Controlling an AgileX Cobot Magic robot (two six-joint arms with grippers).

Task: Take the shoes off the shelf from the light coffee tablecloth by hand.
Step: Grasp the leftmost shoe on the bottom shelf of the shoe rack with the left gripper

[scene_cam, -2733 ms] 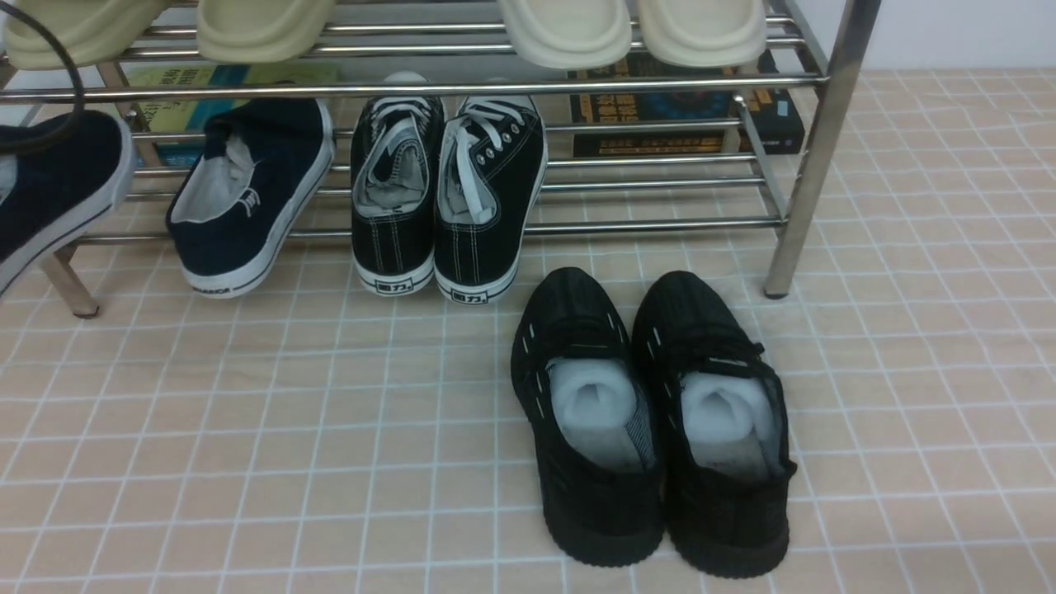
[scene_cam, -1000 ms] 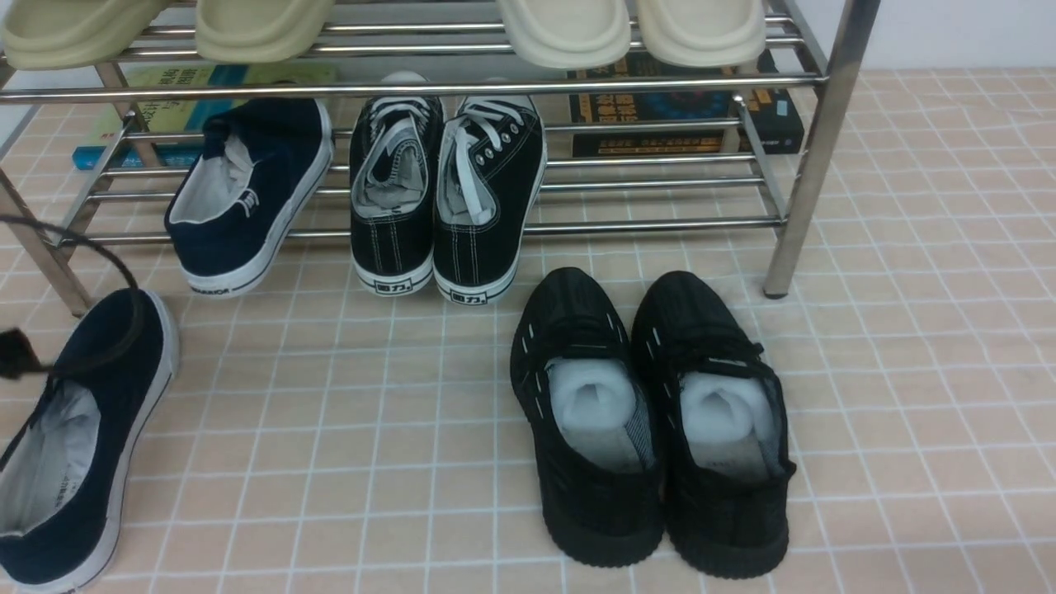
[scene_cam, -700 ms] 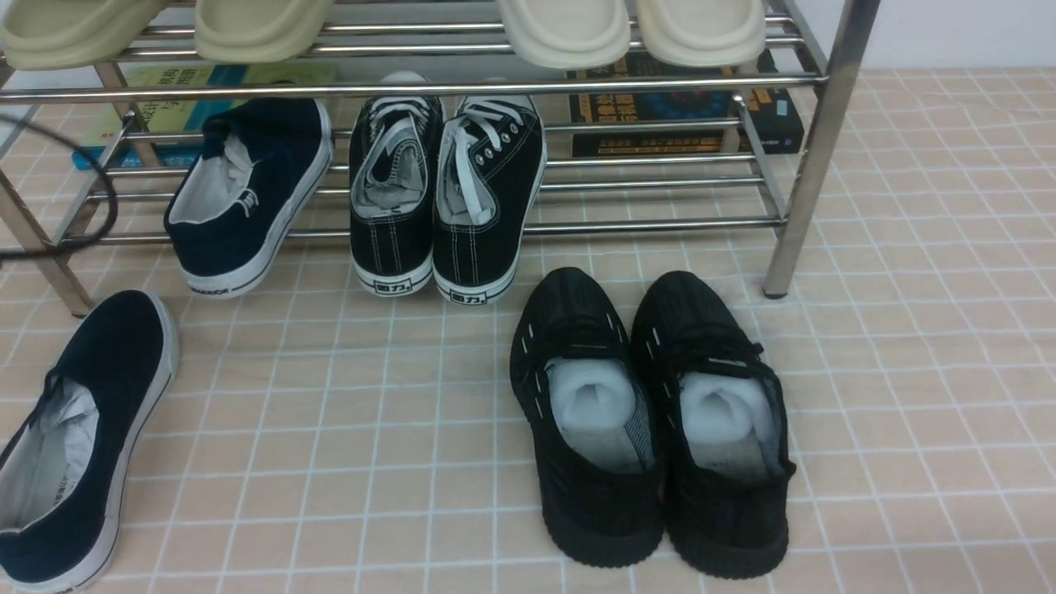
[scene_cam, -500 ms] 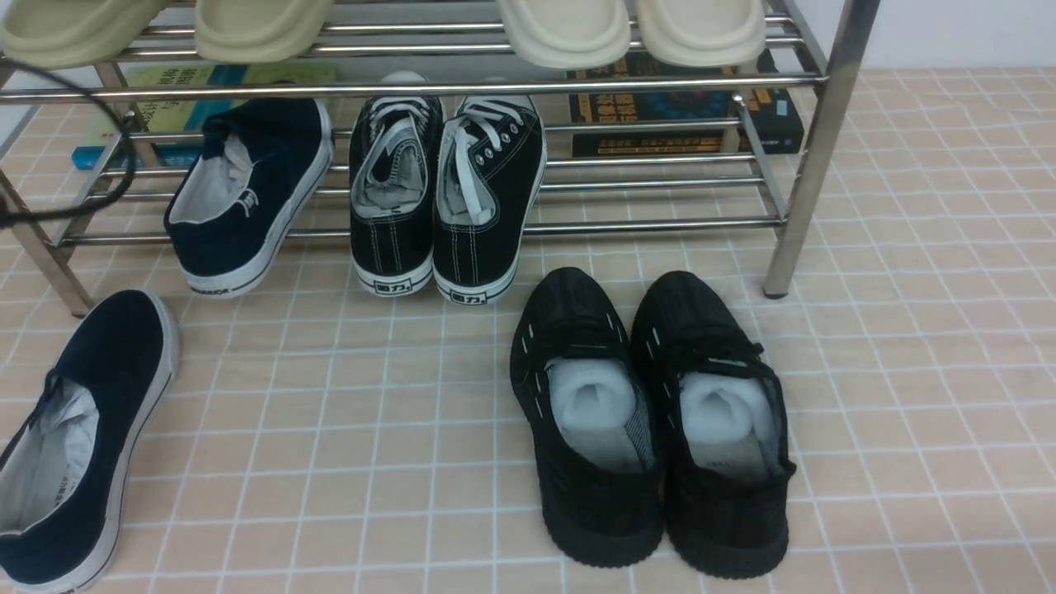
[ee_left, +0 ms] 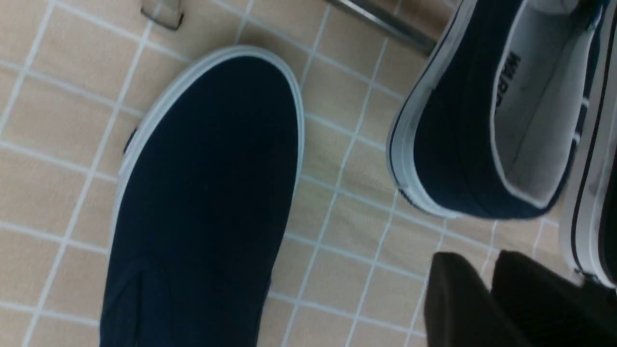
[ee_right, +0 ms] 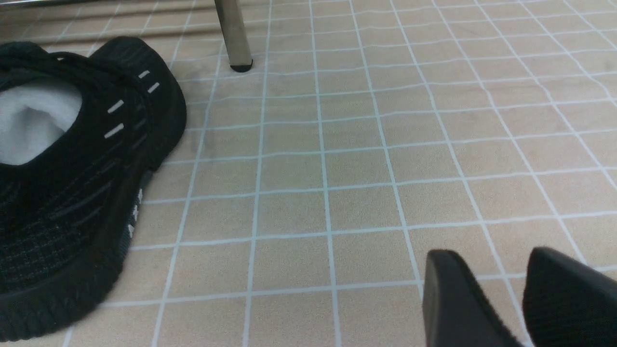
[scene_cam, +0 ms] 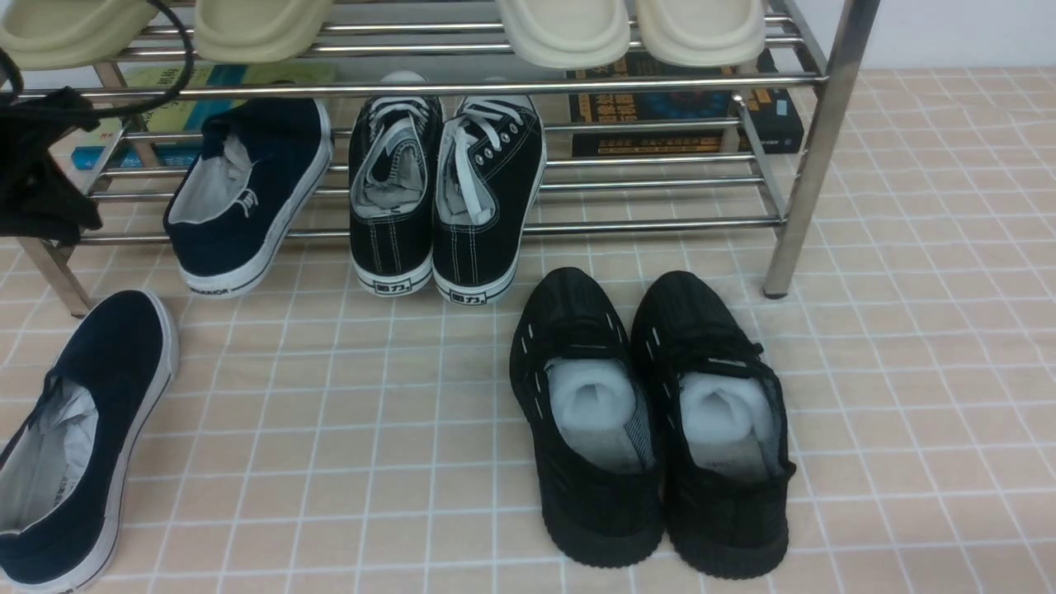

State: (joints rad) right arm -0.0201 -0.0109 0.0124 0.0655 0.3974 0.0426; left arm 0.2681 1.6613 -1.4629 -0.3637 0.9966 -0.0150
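One navy slip-on shoe (scene_cam: 239, 190) leans heel-out on the lower tier of the chrome shelf (scene_cam: 817, 148). Its mate (scene_cam: 74, 437) lies flat on the light coffee tablecloth (scene_cam: 371, 412) at the near left. My left arm (scene_cam: 37, 177) hangs at the shelf's left end, above and between the two shoes. In the left wrist view, the left gripper (ee_left: 482, 262) is slightly open and empty, with the laid-down shoe (ee_left: 207, 193) on one side and the shelf shoe's heel (ee_left: 482, 144) on the other. My right gripper (ee_right: 489, 260) stands open over bare cloth, holding nothing.
Black lace-up sneakers (scene_cam: 445, 190) sit beside the navy shoe on the lower tier. All-black knit shoes (scene_cam: 652, 421) stand on the cloth in front, close to the right gripper (ee_right: 72, 183). Cream slippers (scene_cam: 569, 29) fill the top tier; books (scene_cam: 685, 107) lie behind.
The left gripper set the first navy shoe on the cloth, let go of it, then rose and moved back toward the shelf's left end. The right arm has not moved.
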